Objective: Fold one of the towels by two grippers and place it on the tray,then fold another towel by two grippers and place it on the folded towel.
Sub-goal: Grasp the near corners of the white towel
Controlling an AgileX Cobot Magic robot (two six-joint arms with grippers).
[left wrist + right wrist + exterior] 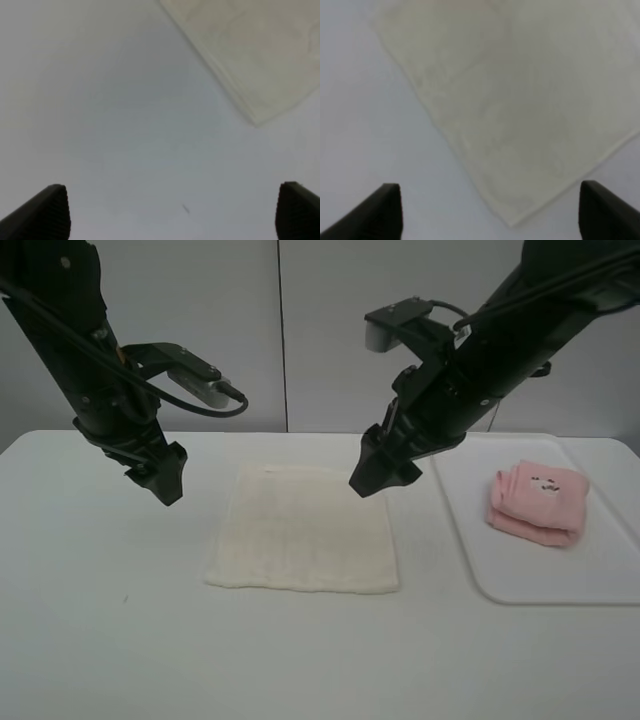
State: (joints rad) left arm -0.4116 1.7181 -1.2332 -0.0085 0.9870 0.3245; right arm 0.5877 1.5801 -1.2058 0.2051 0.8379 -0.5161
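The cream towel lies flat and unfolded on the counter, between my two arms. The pink towel sits as a folded bundle on the tray, off to my right, so I judge the first half done and the cream one next.

What matters now is how each pair of jaws stands to the cream towel's near corners. My right jaws hang just above its near right corner. In the right wrist view the cloth fills most of the space between the fingertips, with one corner close in. My left jaws hang over bare counter, off the towel's left edge and about level with its near edge. The left wrist view shows only a corner of the cloth, out ahead and to one side. So the right arm is nearer, and the left has to come inward before both can pinch.

Both pairs of jaws are spread wide and hold nothing.

The towel is nearly square, its edges running roughly square to the counter's front, so I see no clear long axis.
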